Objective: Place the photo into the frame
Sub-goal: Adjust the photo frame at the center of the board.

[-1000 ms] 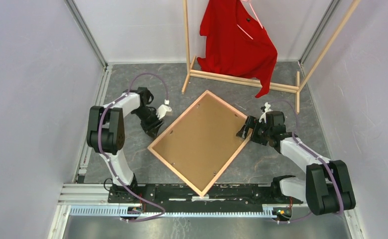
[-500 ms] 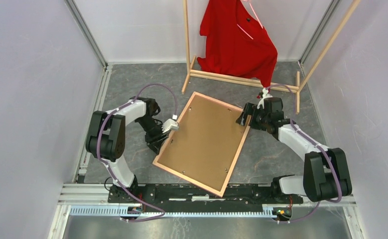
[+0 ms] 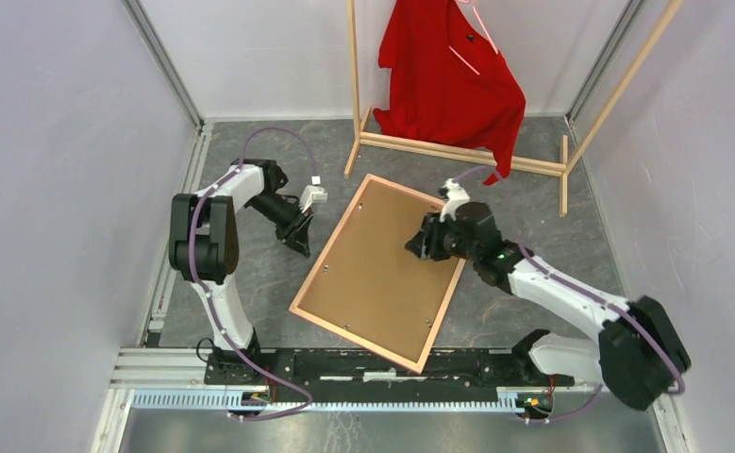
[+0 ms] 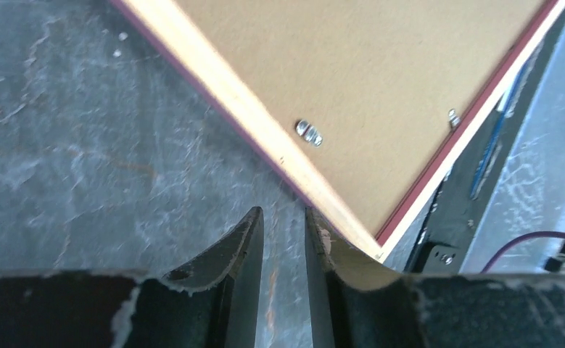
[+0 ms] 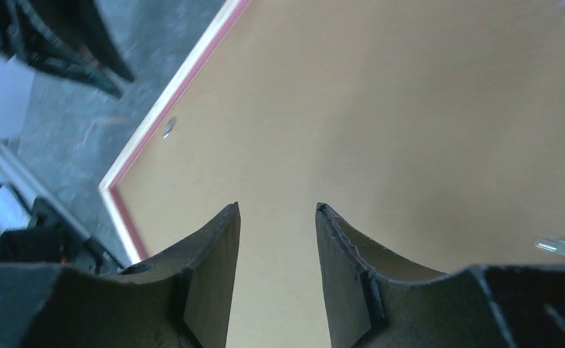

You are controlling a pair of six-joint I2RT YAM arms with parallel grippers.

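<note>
The frame lies face down on the table, a thin pink edge showing outside the light wood rail; its long axis runs from the far side toward the arm bases, the near end leaning a little to the left. A brown backing board fills it, and small metal clips sit along the rail. The photo I cannot see in any view, so I cannot say whether it lies under that board or somewhere else.

My left claw is off the frame, low over bare table just beside the long left rail, which lies ahead and to its right; its fingers stand a narrow slit apart with nothing between them. My right claw hangs over the backing board near the far right corner, closing, fingers partly open, empty.

As I read it, the board or its clips want handling next; the right arm is the nearer, already above the board, while the left sits at the rail where it could steady the edge.
</note>
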